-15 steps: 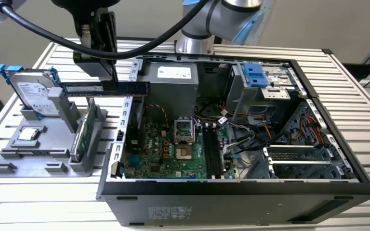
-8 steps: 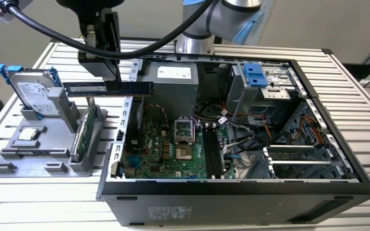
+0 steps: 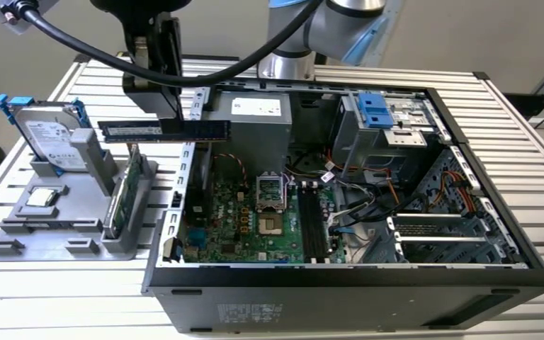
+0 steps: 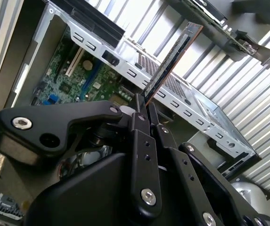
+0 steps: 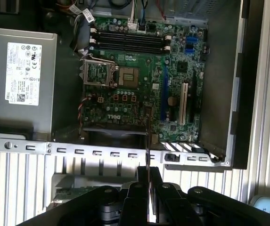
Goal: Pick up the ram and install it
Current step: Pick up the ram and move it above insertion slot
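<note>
The ram, a long thin stick with dark chips, hangs level in the air over the case's wall on the exterior view's left, with my gripper shut on its top edge. In the second wrist view the ram runs edge-on out from between the black fingers of the gripper. The first wrist view has the ram as a thin line above the gripper. The dark memory slots lie on the green motherboard inside the case; the slots sit well apart from the ram.
The open computer case lies on a slatted table. A grey holder on the exterior view's left carries a silver hard drive, a green card and a small chip. The power supply sits just behind the ram.
</note>
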`<move>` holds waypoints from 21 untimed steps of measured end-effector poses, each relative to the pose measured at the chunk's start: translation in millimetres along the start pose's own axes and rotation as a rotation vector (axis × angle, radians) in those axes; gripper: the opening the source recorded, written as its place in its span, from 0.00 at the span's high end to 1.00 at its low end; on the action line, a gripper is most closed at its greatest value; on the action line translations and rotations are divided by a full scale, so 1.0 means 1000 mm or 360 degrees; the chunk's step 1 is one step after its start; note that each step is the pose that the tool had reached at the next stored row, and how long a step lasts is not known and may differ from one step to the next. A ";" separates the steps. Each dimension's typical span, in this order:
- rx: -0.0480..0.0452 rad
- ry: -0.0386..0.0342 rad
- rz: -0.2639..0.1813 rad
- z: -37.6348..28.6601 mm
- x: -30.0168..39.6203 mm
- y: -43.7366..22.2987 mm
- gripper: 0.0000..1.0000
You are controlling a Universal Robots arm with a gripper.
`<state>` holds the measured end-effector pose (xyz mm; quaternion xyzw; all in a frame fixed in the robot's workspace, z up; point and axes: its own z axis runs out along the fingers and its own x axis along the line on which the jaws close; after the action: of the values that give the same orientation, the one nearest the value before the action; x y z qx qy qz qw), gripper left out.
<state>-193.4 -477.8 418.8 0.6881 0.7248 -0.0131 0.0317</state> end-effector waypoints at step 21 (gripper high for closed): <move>0.0000 0.0000 0.0000 0.0004 -0.0008 0.0152 1.00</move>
<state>-178.1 -477.8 418.9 0.6881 0.7248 -0.0131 0.0317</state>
